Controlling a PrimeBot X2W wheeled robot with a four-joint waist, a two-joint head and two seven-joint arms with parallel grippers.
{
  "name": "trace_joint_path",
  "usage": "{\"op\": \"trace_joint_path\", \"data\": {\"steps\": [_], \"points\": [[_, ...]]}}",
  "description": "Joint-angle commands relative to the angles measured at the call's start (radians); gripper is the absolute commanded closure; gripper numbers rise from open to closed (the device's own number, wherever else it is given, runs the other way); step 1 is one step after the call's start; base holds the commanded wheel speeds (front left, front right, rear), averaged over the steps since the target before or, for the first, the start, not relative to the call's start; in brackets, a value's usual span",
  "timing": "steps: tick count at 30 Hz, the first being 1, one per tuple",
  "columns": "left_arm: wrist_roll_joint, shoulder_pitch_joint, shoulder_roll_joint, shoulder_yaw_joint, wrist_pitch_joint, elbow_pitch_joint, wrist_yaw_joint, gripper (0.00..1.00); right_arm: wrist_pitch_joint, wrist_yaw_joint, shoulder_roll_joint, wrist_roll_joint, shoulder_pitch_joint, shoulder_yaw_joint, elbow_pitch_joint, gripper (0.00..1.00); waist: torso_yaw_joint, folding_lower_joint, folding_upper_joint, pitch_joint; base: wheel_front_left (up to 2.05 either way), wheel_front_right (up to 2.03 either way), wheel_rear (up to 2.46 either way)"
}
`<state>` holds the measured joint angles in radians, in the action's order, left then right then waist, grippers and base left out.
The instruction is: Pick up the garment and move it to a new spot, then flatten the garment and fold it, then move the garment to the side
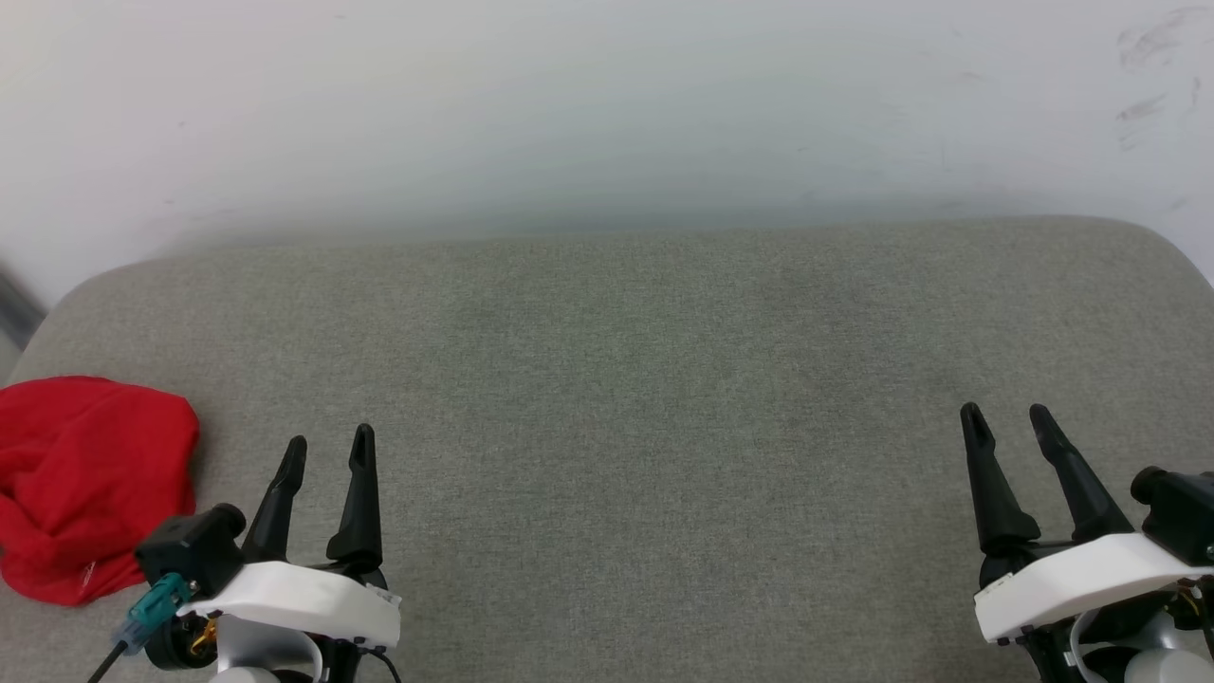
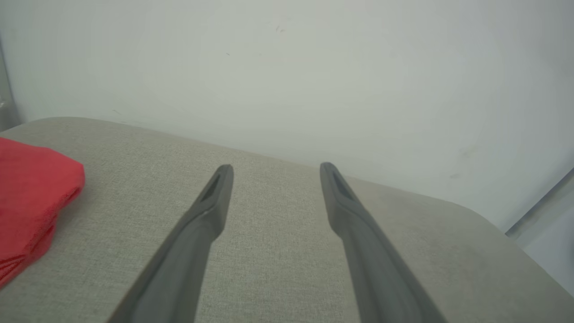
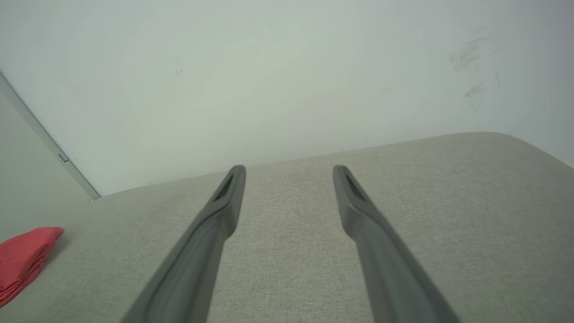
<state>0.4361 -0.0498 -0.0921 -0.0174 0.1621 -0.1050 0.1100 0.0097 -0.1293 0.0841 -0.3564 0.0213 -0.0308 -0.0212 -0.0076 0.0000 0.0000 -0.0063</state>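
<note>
1. Gray cloth is covering a big soft seat (image 1: 607,379) with round corners, and a white wall (image 1: 607,95) is standing right behind it.
2. Some dark smudges (image 1: 1148,71) are showing high on the wall, over on the robot's right.
3. The garment (image 1: 85,484) is lying in a bunched red heap at the seat's left edge, near the front.
4. The heap is showing plain red cloth with soft folds and a rounded top.
5. The left gripper (image 1: 330,438) is waiting near the front of the seat, just beside the garment on its right side.
6. Its two dark fingers are standing spread apart and pointing toward the wall.
7. The left wrist view is showing the garment (image 2: 31,188) off to the left of the left gripper (image 2: 276,168), apart from the fingers, with gray cloth showing between them.
8. The right gripper (image 1: 1005,413) is waiting at the other side of the seat, well apart from the garment.
9. Its fingers are spreading wide too, and gray cloth is showing in the gap.
10. The right wrist view is showing the right gripper (image 3: 289,169) pointing at the wall, with the garment (image 3: 22,258) peeking in as a red lump at the lower left.
</note>
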Motion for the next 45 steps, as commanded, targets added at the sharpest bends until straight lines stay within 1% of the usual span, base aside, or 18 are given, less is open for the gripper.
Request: {"op": "trace_joint_path", "data": {"steps": [1, 14, 26, 45], "points": [[-0.018, -0.003, -0.007, 0.001, 0.006, 0.008, -0.002, 0.0, 0.0, -0.002, -0.002, 0.021, 0.004, -0.001, -0.016, 0.0, 0.0, 0.0, 0.0, 0.0, 0.0, 0.0, 0.0], [-0.133, 0.0, -0.009, 0.013, 0.038, -0.004, -0.006, 0.0, -0.001, -0.002, -0.018, 0.147, -0.014, -0.003, -0.036, 0.0, -0.003, 0.0, 0.0, 0.0, 0.0, 0.0, 0.0], [-0.217, -0.004, -0.005, 0.019, 0.063, -0.013, -0.005, 0.0, -0.036, -0.002, -0.031, 0.218, -0.013, -0.001, -0.021, 0.0, -0.01, 0.0, 0.0, 0.003, 0.0, 0.0, 0.0], [-0.321, -0.005, 0.01, 0.021, 0.099, -0.039, 0.003, 0.0, -0.064, -0.001, -0.035, 0.325, -0.02, 0.0, -0.024, 0.0, -0.007, 0.0, 0.0, 0.004, 0.0, 0.0, 0.0]]}}
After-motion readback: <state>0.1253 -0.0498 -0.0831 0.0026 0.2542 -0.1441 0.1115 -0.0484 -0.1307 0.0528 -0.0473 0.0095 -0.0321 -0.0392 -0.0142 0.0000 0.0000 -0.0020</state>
